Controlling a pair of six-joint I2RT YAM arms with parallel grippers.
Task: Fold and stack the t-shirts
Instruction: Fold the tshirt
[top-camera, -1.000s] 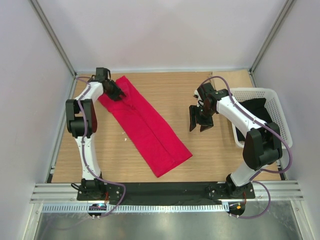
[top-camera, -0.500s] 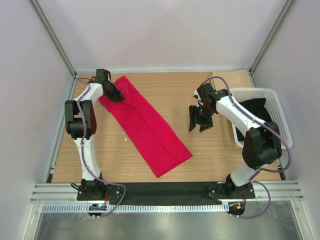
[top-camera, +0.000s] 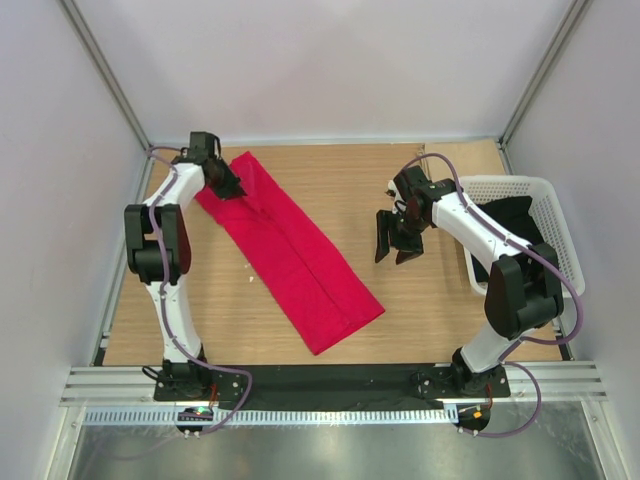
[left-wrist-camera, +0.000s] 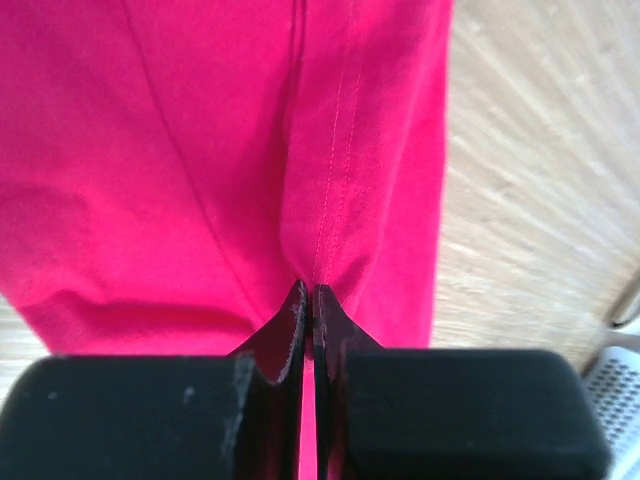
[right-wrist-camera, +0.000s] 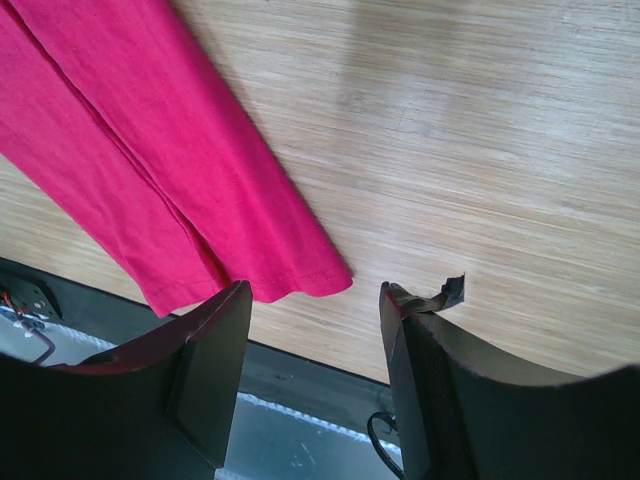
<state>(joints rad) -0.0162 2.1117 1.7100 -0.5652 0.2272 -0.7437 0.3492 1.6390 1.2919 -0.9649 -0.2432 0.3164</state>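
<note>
A crimson red t-shirt lies folded into a long strip, running diagonally from the far left of the table toward the near middle. My left gripper is shut on the t-shirt at the strip's far end; in the left wrist view the cloth bunches into the closed fingertips. My right gripper hangs open above bare wood to the right of the strip, holding nothing. The right wrist view shows the strip's near end ahead of the open fingers.
A white lattice basket with dark cloth inside stands at the right edge, beside the right arm. A black rail runs along the table's near edge. White walls enclose the far and side edges.
The left gripper has closed on the far end of the red t-shirt. The left arm has shifted slightly toward the far wall. The right arm has barely moved.
</note>
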